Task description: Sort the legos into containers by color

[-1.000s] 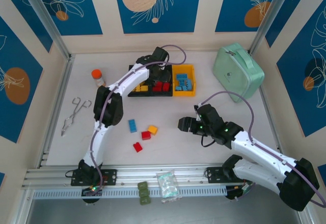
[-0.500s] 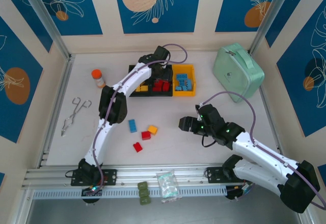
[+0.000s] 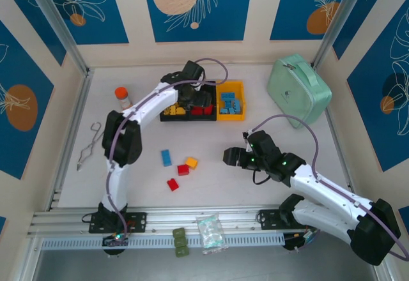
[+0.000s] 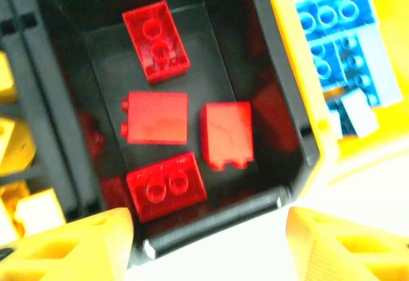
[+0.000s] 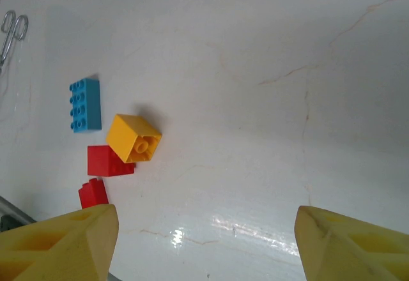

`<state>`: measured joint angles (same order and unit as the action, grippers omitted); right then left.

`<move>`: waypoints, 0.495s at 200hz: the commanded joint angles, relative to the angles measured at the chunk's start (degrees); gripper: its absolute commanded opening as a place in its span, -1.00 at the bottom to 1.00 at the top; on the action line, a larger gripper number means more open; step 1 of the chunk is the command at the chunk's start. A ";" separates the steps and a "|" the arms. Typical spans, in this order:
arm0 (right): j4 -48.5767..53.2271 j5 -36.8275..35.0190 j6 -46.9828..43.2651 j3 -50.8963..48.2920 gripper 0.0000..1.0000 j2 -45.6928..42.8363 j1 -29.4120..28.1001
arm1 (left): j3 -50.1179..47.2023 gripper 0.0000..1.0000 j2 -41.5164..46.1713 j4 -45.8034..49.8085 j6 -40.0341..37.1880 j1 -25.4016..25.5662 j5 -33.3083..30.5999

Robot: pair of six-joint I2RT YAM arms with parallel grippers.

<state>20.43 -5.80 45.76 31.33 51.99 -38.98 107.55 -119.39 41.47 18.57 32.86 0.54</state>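
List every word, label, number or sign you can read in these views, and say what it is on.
No text is legible in these views.
Small dark mark on the mint-green case: too small to read.
Any label on the orange-capped bottle: too small to tell.
Studs of the red legos: blurred, no lettering readable.

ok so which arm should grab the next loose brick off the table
Right, most likely. The right gripper is open and hangs just beside the loose legos, with them in its wrist view. The left gripper is open too, but far off over the red-filled middle container.
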 commanded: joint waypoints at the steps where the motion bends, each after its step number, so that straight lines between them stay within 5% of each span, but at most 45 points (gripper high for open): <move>1: 0.45 5.66 -4.14 1.22 0.47 0.10 0.05 | -7.49 0.28 7.63 -3.00 0.85 0.68 1.75; 43: 1.62 12.58 -6.09 0.24 0.47 0.27 -0.34 | -23.76 0.31 19.12 -4.21 1.73 1.49 1.53; 99: 2.34 12.42 -5.37 -1.32 0.46 0.73 -2.23 | -41.14 0.34 31.59 -3.35 5.00 4.64 1.07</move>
<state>21.43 4.78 40.91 31.33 52.27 -40.60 71.11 -93.10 37.34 20.95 36.01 1.45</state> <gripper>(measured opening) 0.733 0.666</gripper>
